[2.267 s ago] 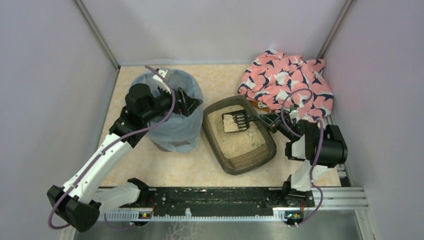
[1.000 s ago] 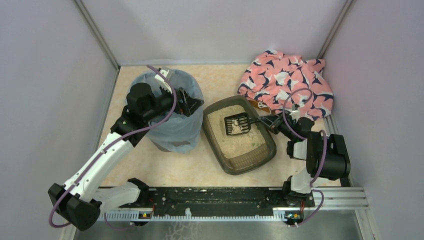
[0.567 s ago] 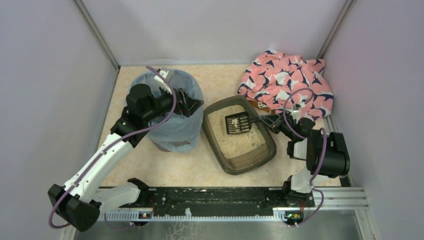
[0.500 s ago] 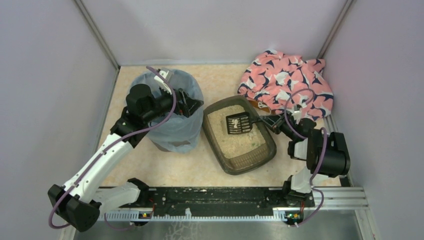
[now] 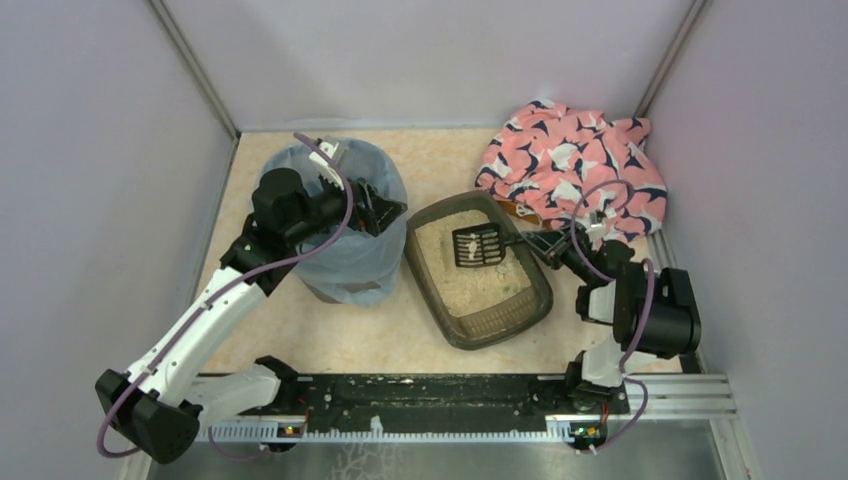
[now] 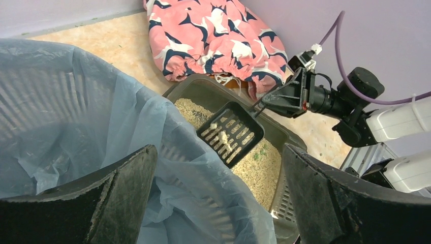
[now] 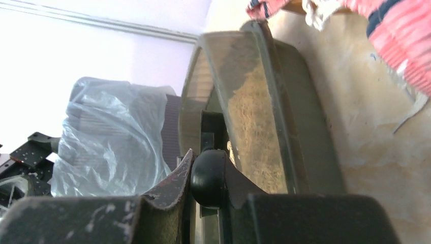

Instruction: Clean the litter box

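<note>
Top external view: the litter box (image 5: 498,322) is seen lying at an angle right of the table's (image 5: 370,345) middle, just beside the blue-bagged bin (image 5: 345,265) on its left, with a pink patterned cloth (image 5: 570,170) behind it. The black slotted scoop (image 5: 474,246) is held over the tray's far half by the right gripper (image 5: 533,243), whose jaws are closed narrowly on the handle's end. In the right wrist view that rounded end is seen pinched between the 2 jaws. In the left wrist view a few pale clumps (image 6: 222,137) are seen resting on the scoop's slots, and the blade appears lifted off the litter (image 6: 254,170). The left gripper (image 5: 388,208) is held at the bin's rim on the side nearest the tray, its jaws spread fully wide with nothing gripped; whether the bag is touched cannot be told.

The step in hand is judged to be the lifting-out of 1 scoopful, loose litter being sifted off through the slots. For the next move, the scoop would need to be kept level and carried left across the tray's rim to the bin's mouth, then tipped so that the clumps fall into the bag. Care is called for near the open left gripper, which stands close to that path.
</note>
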{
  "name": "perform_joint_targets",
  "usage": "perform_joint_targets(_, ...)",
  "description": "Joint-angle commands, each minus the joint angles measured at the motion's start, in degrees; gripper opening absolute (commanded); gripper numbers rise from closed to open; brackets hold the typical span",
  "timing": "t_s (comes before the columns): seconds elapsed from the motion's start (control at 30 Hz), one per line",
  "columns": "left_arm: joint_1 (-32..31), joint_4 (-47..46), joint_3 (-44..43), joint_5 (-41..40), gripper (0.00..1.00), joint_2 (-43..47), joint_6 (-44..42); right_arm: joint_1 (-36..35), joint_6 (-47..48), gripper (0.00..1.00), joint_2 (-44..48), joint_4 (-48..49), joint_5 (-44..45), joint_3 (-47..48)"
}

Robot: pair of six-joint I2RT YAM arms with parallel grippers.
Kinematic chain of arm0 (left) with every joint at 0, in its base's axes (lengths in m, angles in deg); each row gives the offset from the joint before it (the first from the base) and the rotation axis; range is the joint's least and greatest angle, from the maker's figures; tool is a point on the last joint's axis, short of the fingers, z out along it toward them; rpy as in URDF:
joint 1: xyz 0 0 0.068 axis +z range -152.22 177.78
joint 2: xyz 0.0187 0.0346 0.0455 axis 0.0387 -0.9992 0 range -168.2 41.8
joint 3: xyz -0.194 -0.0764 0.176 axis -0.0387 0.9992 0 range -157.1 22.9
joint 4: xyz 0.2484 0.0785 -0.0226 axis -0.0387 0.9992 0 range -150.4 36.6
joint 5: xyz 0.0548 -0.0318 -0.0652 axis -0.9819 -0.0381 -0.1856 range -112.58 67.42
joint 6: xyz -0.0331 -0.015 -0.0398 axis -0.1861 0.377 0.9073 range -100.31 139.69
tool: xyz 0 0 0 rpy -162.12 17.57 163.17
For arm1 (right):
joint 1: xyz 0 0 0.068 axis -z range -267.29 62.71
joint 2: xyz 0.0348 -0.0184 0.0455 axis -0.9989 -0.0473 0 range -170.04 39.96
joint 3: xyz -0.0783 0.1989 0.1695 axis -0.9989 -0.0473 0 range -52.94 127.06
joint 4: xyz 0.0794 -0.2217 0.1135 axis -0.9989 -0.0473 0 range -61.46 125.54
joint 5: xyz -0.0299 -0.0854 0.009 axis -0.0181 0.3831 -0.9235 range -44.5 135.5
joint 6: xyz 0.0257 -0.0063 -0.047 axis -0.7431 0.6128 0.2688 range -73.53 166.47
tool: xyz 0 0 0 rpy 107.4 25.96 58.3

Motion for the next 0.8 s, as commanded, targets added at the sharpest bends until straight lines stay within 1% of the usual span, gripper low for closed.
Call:
perform_joint_targets(0.0, 0.2, -1.8, -0.5, 1.4, 0.99, 1.1, 0.9, 1.4, 0.1, 0.00, 7.7, -1.6, -0.3, 1.9)
perform_joint_targets(0.13, 0.2, -0.5, -0.8, 0.1, 0.99, 3.0, -0.6, 1.2, 2.5, 0.00, 15.6, -11.3, 0.7, 4.5)
perform_joint_targets(0.2, 0.2, 0.3, -0.9, -0.7, 0.99, 4.0, -1.2, 1.1, 3.9, 0.00, 18.5, -16.0, 1.0, 6.1)
perform_joint_targets(0.33, 0.2, 2.2, -1.9, -2.8, 0.99, 5.9, -2.7, 0.2, 3.7, 0.00, 22.5, -22.7, 1.1, 10.3)
perform_joint_targets(0.4, 0.2, 5.3, -3.9, -6.9, 0.99, 6.1, -3.7, -1.3, 5.8, 0.00, 23.9, -28.9, 1.9, 14.0)
perform_joint_targets(0.5, 0.3, 12.1, -7.4, -16.5, 0.99, 5.6, -5.4, -3.4, 8.8, 0.00, 24.2, -38.7, 2.7, 21.4)
perform_joint_targets(0.6, 0.9, 16.1, -8.7, -24.6, 0.99, 6.4, -8.0, -4.7, 6.9, 0.00, 23.1, -41.0, 2.7, 27.6)
perform_joint_targets(0.67, 2.9, 18.6, -9.4, -29.0, 0.99, 7.5, -9.8, -5.7, 6.0, 0.00, 22.4, -43.1, 3.3, 31.6)
perform_joint_targets(0.77, 5.8, 20.4, -9.4, -32.4, 0.99, 9.3, -11.0, -7.7, 6.8, 0.00, 21.5, -47.3, 4.7, 37.8)
